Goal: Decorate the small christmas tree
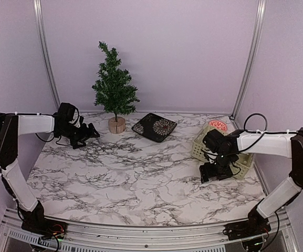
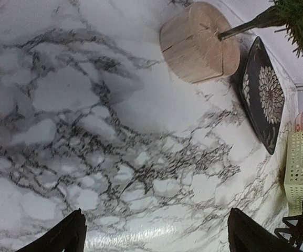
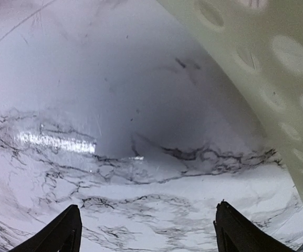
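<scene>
The small christmas tree (image 1: pixel 113 81) stands at the back left on its round light-wood base (image 1: pixel 116 125); the base (image 2: pixel 198 42) also shows in the left wrist view. My left gripper (image 1: pixel 91 132) is open and empty, low over the marble just left of the base. Its fingertips (image 2: pixel 67 236) frame bare marble. My right gripper (image 1: pixel 213 172) is open and empty, close to the marble beside the pale green basket (image 1: pixel 201 147). The basket wall (image 3: pixel 267 68) fills the upper right of the right wrist view. A red-and-white ornament (image 1: pixel 218 125) lies in the basket.
A dark square plate with a flower pattern (image 1: pixel 154 127) lies right of the tree base, also visible in the left wrist view (image 2: pixel 264 92). Lilac walls and metal posts enclose the marble table (image 1: pixel 135 178).
</scene>
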You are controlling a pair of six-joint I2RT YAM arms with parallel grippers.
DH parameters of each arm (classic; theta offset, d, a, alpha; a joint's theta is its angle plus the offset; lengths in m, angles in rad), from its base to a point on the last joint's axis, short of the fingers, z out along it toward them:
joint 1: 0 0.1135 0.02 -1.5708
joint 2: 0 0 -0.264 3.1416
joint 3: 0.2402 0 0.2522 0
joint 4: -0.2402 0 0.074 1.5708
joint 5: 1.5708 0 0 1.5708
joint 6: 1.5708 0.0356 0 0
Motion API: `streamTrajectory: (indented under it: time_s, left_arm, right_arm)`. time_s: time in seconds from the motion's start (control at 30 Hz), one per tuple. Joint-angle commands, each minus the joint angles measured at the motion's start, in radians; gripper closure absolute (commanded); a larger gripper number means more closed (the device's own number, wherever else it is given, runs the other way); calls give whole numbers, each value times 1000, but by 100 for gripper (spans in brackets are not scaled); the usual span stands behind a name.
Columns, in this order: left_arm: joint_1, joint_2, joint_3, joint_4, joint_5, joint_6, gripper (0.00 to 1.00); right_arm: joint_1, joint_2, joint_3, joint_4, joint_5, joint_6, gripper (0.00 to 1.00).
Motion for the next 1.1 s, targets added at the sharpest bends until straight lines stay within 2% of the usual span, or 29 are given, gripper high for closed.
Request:
streamTrajectory:
  time_s: [0.0,0.17,0.23,0.43,0.7,0.9,1.07]
  left_arm:
    - [38,116,136,180,100,-16,6]
    - [96,299,242,438,239,-123,12]
    - [108,370,299,495,277,-143,15]
    - [108,587,560,499,348,-134,25]
    - [105,861,901,507,412,-204,25]
    - [89,956,944,576,462,-236,25]
    - [61,999,964,577,567,-231,27]
  right_arm:
    - [-31,11,74,85,-1,-123,15]
    - [-31,-21,123,125,-110,-186,16]
    - [-31,-43,144,132,-151,-190,16]
    - [-30,-99,176,156,-241,-171,17]
    - [-29,-90,224,146,-286,-151,17]
    - [-29,-100,231,127,-296,-129,17]
    - [-30,-99,230,115,-303,-124,17]
